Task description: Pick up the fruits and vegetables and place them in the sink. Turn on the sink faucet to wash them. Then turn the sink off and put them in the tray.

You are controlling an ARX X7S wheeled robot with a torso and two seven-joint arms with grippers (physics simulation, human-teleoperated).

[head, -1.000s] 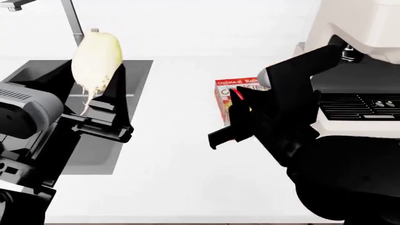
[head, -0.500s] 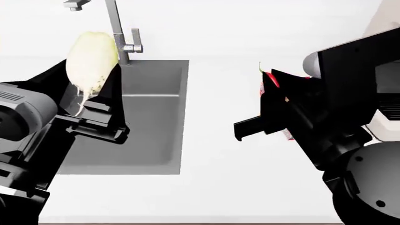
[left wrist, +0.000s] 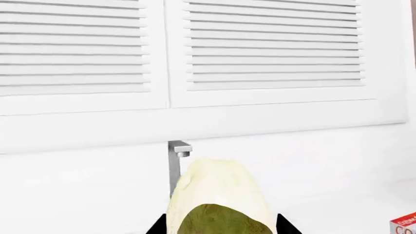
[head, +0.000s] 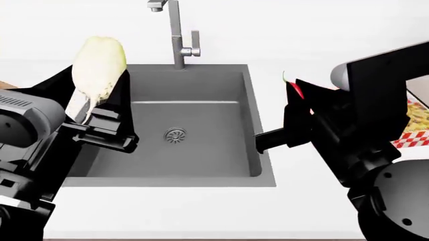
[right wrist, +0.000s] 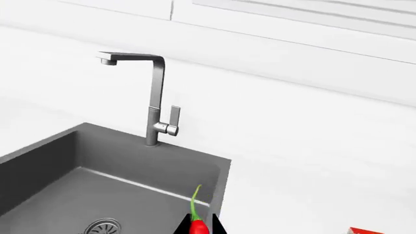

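Gripping a pale cream root vegetable [head: 98, 64], the left claw [head: 100, 108] mirrors the right claw [head: 295, 108] clamping a red chili [head: 295, 89].

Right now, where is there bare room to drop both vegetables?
The sink floor is bare all around the drain. Bare counter runs along its near edge. It is crowded over the rims: the left gripper with the root to the left, the right gripper with the chili to the right.

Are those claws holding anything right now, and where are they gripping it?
Yes. The left claw grips the pale root vegetable near its tail end; the right claw pinches the red chili pepper low on its body.
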